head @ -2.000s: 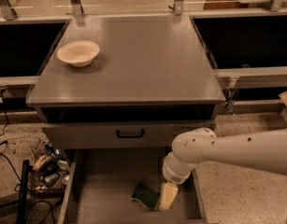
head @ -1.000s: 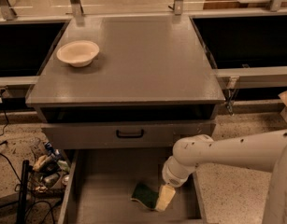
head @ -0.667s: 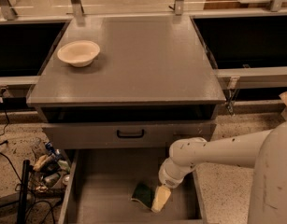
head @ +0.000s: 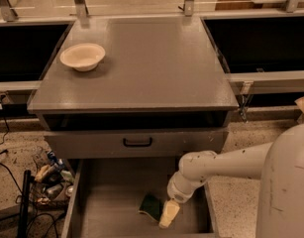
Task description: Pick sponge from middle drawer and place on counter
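Observation:
The dark green sponge [head: 151, 207] lies on the grey floor of the open middle drawer [head: 112, 202], toward its front right. My gripper [head: 167, 215] reaches down into the drawer from the white arm on the right, and its cream fingertip [head: 169, 213] sits right beside the sponge's right edge. I cannot make out whether it is touching the sponge. The grey counter [head: 156, 58] spreads above the drawers.
A cream bowl [head: 82, 56] stands at the counter's left side. A closed drawer front with a black handle [head: 137, 142] sits just above the open drawer. Black recessed bays flank the counter. Cables and clutter [head: 47, 180] lie on the floor at the left.
The arm has swung leftward and lower into the drawer, bringing the gripper from the sponge's right side down against it. The sponge has not moved.

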Available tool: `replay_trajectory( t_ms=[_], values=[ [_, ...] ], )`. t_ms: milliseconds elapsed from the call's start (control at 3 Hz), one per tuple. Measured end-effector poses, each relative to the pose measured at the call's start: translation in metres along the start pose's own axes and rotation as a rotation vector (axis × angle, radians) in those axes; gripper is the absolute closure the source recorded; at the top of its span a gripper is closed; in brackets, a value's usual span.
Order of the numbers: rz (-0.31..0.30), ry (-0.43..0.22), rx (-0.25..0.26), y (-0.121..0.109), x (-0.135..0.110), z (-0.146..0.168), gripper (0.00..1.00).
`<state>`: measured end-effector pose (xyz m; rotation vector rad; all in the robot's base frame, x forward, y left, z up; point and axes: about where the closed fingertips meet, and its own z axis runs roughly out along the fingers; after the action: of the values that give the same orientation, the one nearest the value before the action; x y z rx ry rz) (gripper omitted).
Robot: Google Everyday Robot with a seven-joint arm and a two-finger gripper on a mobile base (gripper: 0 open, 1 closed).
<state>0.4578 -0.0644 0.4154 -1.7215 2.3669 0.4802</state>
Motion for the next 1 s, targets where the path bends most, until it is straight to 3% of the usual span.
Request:
replay_trajectory(
  t_ms=[333,667,1000],
  values=[
    [0.031,-0.014,0.016,-0.0009,0.0020,0.0150,0.00],
    [0.023,0.013,0.096,-0.0036,0.0042,0.0160,0.00],
    [0.071,-0.018,0.115,0.0007,-0.0032,0.0237,0.00]
  ],
)
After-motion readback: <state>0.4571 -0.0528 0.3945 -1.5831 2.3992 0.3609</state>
